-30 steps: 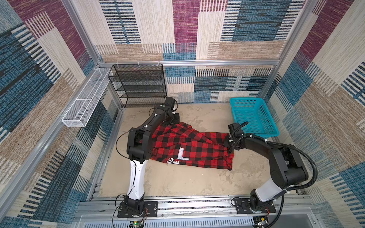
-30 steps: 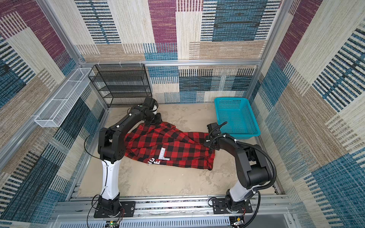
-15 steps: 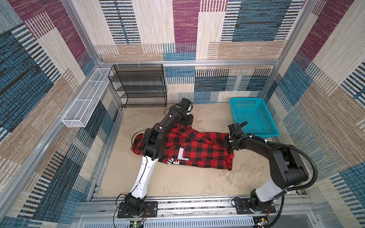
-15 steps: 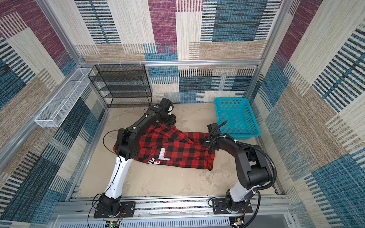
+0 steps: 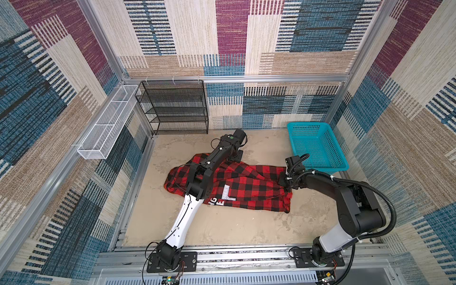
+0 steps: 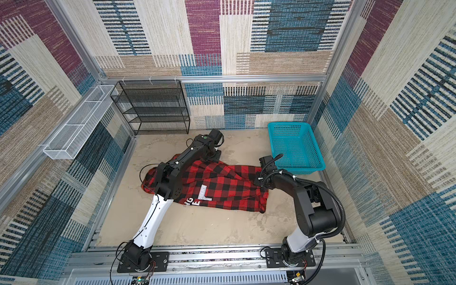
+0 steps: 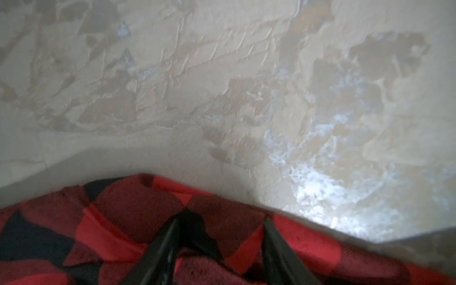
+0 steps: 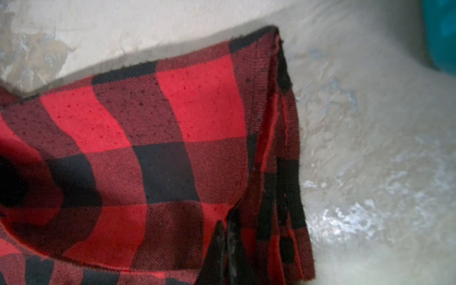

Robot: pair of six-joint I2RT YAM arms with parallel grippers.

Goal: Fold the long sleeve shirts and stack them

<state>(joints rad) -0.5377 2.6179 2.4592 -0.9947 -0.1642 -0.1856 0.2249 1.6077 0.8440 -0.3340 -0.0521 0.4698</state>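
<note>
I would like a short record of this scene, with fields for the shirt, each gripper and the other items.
shirt: red-and-black check shirt, lying rumpled on the table, white lettering up
left gripper: left gripper, jaws apart at the shirt's far edge; grip unclear
right gripper: right gripper, shut on the shirt's right end
basket: teal basket, far right, apart from the shirt
rack: black rack, at the back wall

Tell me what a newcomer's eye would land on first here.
The red-and-black checked shirt sprawled across the middle of the sandy table stands out first, with white lettering near its front edge. Both arms reach onto it: the right gripper is pinched shut on its right end, and the left gripper is at its far edge. A teal basket sits in the far right corner.
</note>
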